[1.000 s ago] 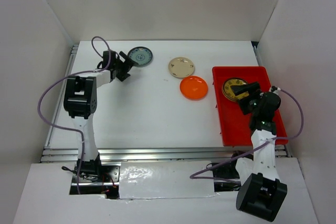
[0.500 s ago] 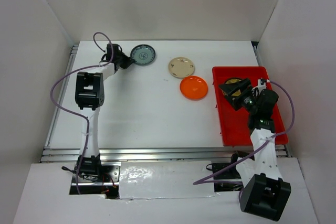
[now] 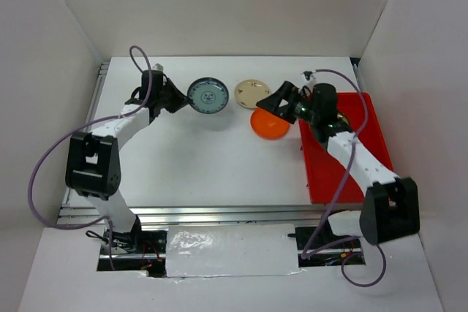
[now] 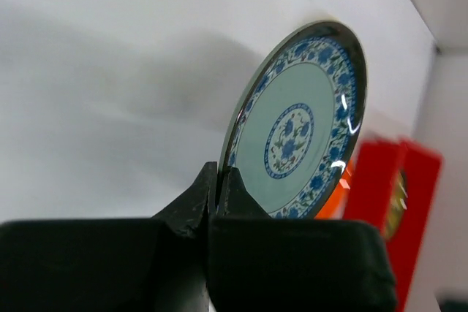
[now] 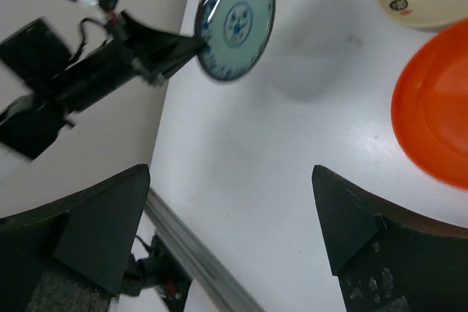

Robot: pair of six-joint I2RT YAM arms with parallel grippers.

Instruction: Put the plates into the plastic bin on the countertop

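Along the right edge of the countertop (image 3: 205,158), the plastic bin (image 3: 333,173) is lying with its long side running from the near edge towards the far-right corner. The right arm is crossing over its far end and hiding much of what is inside.

Just beside the bin's left wall, the orange plate (image 3: 267,126) is lying flat. The right gripper (image 3: 280,104) is hovering over that plate's far rim with its jaws spread wide and nothing between them. In the right wrist view, the plate (image 5: 439,122) is sitting off to one side of the open fingers rather than between them.

To take the teal-blue plate from the left gripper, I judge the right gripper should be shifting left, away from the bin, until that plate's rim is between its fingers, then closing on the lip.

Farther back, the cream plate (image 3: 252,93) is resting close to the orange one. Beyond the middle, towards the far-left corner, the left gripper (image 3: 179,99) is pinching the teal-blue plate (image 3: 208,96) by its rim. The plate is lifted clear of the surface and tilted only a little.

That hold is thin, so the carry towards the bin is probably best made slowly and high enough to pass over the two lying plates. The right arm is coming to take over the teal-blue plate, so I judge the left should be bringing it to the right gripper and handing it over.
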